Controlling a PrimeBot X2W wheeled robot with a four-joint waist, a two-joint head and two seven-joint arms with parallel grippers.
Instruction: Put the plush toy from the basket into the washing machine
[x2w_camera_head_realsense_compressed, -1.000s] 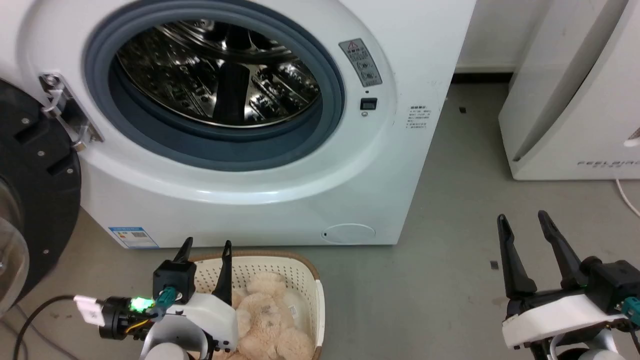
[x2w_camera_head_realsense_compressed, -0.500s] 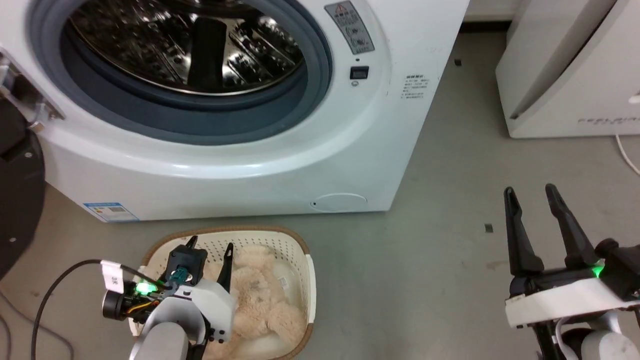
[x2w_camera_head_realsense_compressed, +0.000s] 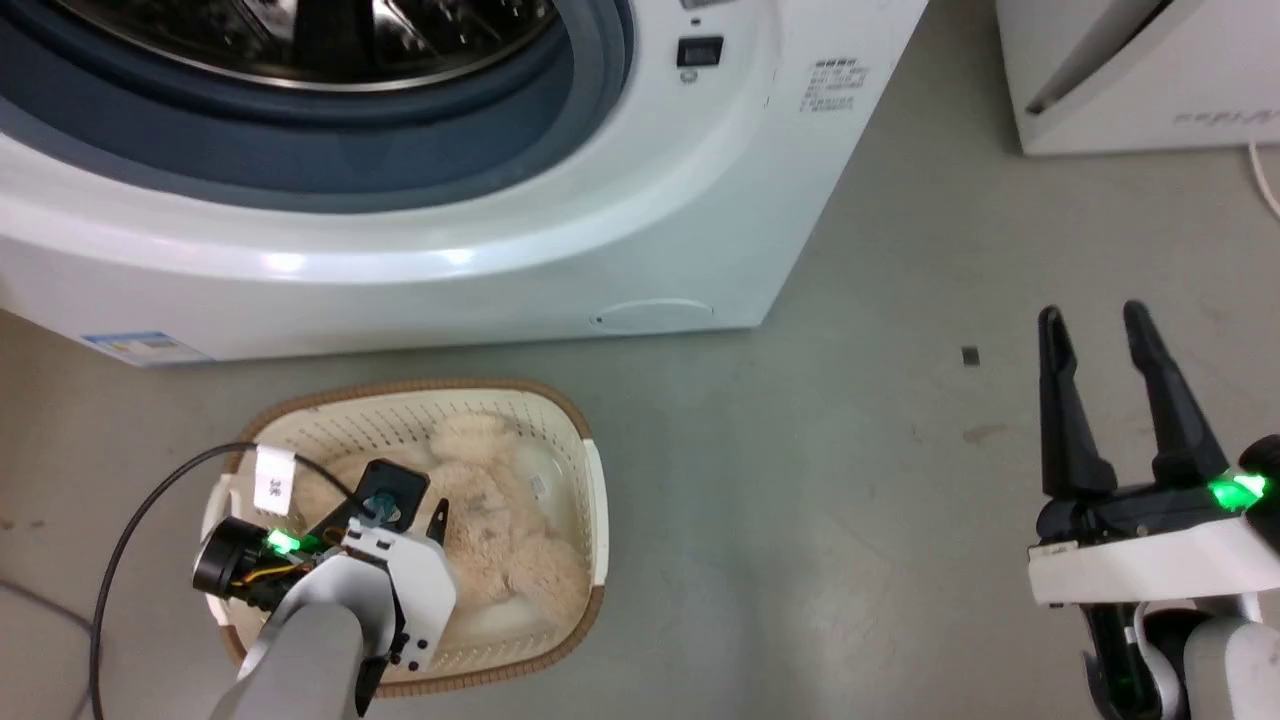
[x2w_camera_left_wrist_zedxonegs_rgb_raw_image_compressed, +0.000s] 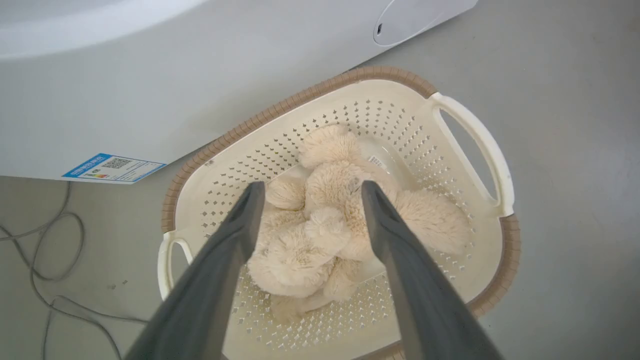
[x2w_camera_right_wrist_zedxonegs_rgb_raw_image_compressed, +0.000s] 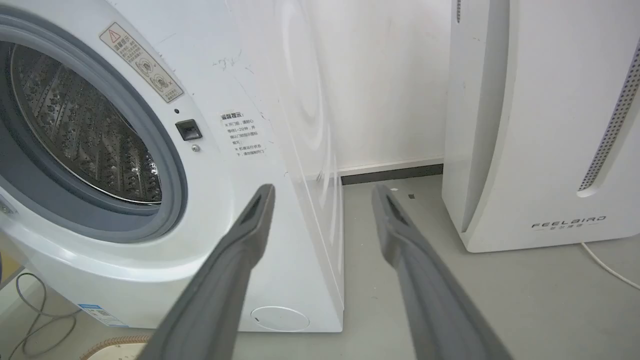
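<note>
Left gripper (x2w_camera_left_wrist_zedxonegs_rgb_raw_image_compressed: 311, 187) hangs spread and empty over the plush toy (x2w_camera_left_wrist_zedxonegs_rgb_raw_image_compressed: 300, 255) lying in the basket (x2w_camera_left_wrist_zedxonegs_rgb_raw_image_compressed: 280, 107); right gripper (x2w_camera_head_realsense_compressed: 1091, 315), likewise spread and empty, is well right of it.

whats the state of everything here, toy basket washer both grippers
plush toy, lying in the basket, not gripped
basket, upright on the floor before the washing machine, holding the plush toy
washing machine, porthole uncovered, visible drum empty
left gripper, open, empty, above the plush toy
right gripper, open, empty, over the floor
</note>
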